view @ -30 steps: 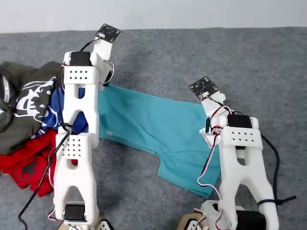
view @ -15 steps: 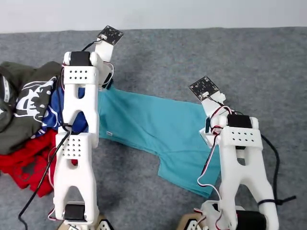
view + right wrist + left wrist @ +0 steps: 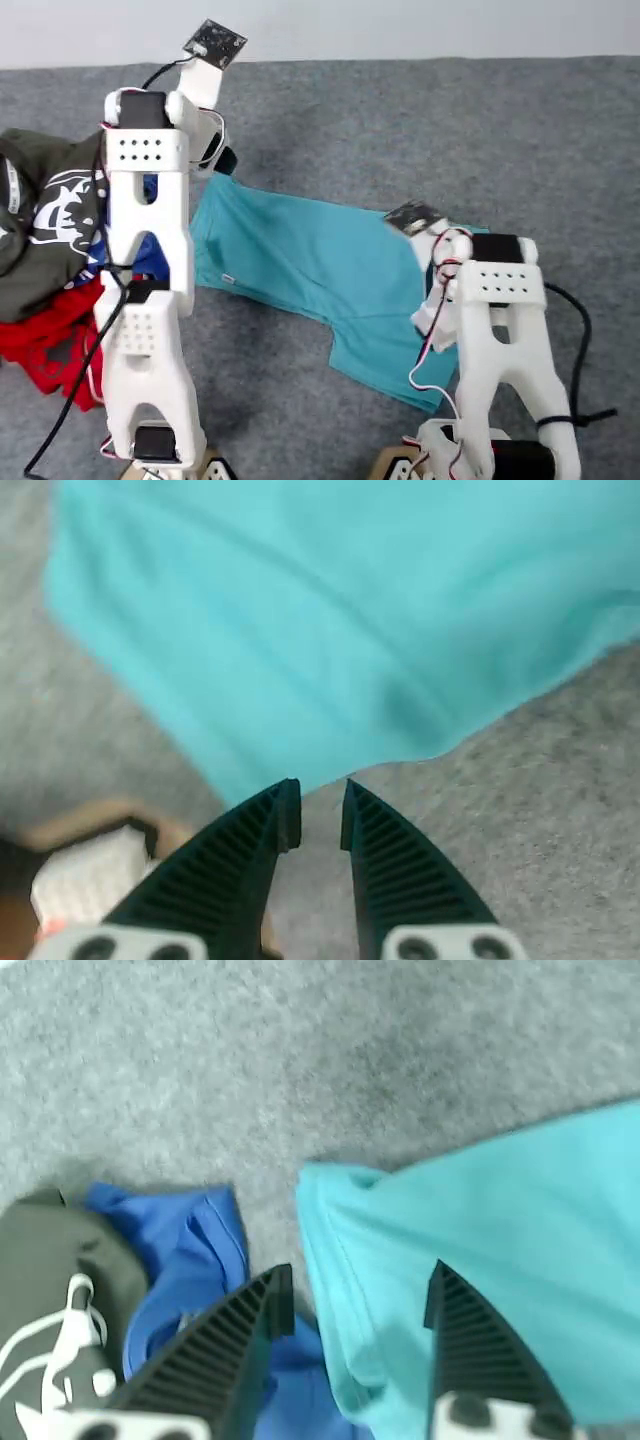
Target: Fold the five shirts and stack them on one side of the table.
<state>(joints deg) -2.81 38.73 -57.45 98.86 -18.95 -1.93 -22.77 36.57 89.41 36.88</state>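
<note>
High view: over last second left arm rose and right wrist tipped down. Flat teal cotton shirt (image 3: 320, 270) lies folded in half lengthwise mid grey felt desk (image 3: 530, 130). Left gripper (image 3: 360, 1280) spread wide above shirt corner. Right gripper (image 3: 318, 805) barely spread, empty, at hem. Likely lining up next fold.

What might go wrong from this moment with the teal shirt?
1. The open left gripper hangs over a corner of the teal shirt, with one finger above the blue shirt; closing there may pinch both.
2. The right gripper, jaws narrowly apart, hangs at that shirt's edge over the table; it may miss the cloth.
</note>
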